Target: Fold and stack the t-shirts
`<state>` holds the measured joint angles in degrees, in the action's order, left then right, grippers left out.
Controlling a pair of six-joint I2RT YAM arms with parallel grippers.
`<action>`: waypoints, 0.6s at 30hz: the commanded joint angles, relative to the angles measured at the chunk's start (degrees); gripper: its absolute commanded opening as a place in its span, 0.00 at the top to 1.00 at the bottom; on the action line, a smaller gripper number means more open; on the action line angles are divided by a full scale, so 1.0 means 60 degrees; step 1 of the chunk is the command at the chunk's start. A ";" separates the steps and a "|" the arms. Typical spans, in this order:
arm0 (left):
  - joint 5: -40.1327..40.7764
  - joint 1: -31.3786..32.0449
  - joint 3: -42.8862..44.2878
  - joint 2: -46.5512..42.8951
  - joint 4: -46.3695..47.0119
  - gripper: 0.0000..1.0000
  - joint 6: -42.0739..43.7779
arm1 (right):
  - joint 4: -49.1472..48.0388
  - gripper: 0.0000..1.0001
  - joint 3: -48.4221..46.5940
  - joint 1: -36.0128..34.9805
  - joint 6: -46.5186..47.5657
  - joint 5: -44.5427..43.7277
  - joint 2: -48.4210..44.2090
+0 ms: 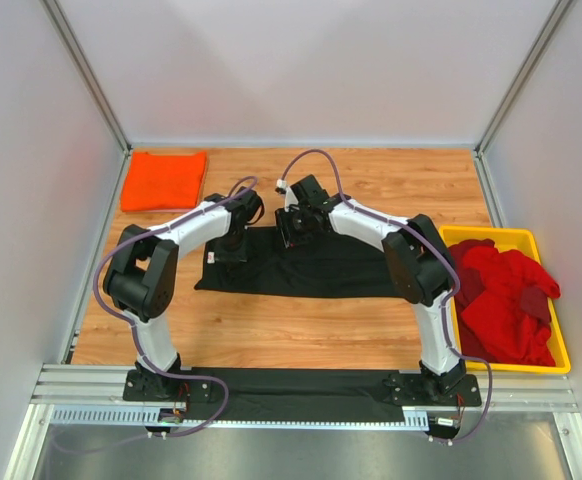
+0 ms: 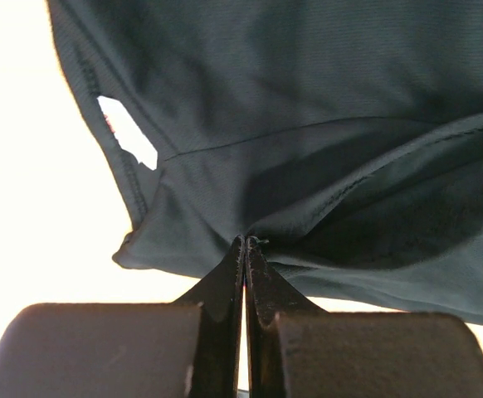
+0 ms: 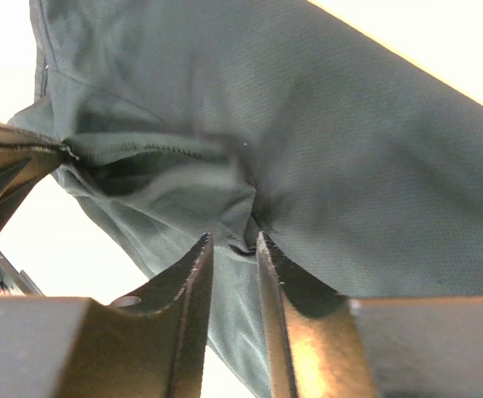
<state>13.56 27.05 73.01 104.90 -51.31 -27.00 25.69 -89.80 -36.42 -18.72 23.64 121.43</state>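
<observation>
Left wrist view first, Ana: how does the left gripper stand?

Closed tight, Ben. Its two fingers are pressed together on a pucker of the black t-shirt, near a seamed edge.

And the right gripper?

Narrow, with a small bunch of the same black cloth at its fingertips, not yet nipped. The cloth fans away from the tips.

Where does that shirt lie?

From the top camera, it is spread in a wide band across the middle of the wooden table. Both grippers are over its left part, near each other.

Any other shirts?

An orange t-shirt lies folded at the far left corner, well apart. The red t-shirts are heaped in a yellow tray at the right edge.
</observation>
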 commanded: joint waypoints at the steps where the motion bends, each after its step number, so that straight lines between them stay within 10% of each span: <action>1: 0.0376 -0.0070 0.0297 -0.0140 -0.0384 1.00 -0.0553 | -0.0502 0.72 0.0186 0.0036 0.0278 0.0323 -0.0579; 7: 0.0435 -0.0304 0.0297 -0.0169 -0.0428 0.99 -0.0656 | -0.0503 0.80 0.0142 0.0035 0.0352 0.0367 -0.0507; 13: 0.1343 -0.0523 0.0809 -0.0300 -0.0896 0.69 -0.1079 | -0.0517 0.82 0.0025 0.0021 0.0264 0.0382 -0.0360; 18: 0.0805 -0.0568 0.0709 -0.1163 -0.0272 0.65 -0.0979 | -0.0488 0.84 -0.0033 -0.0023 0.0161 0.0426 -0.0535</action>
<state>19.70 23.73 76.34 103.39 -54.96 -32.38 24.53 -88.77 -36.40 -17.76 25.21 120.97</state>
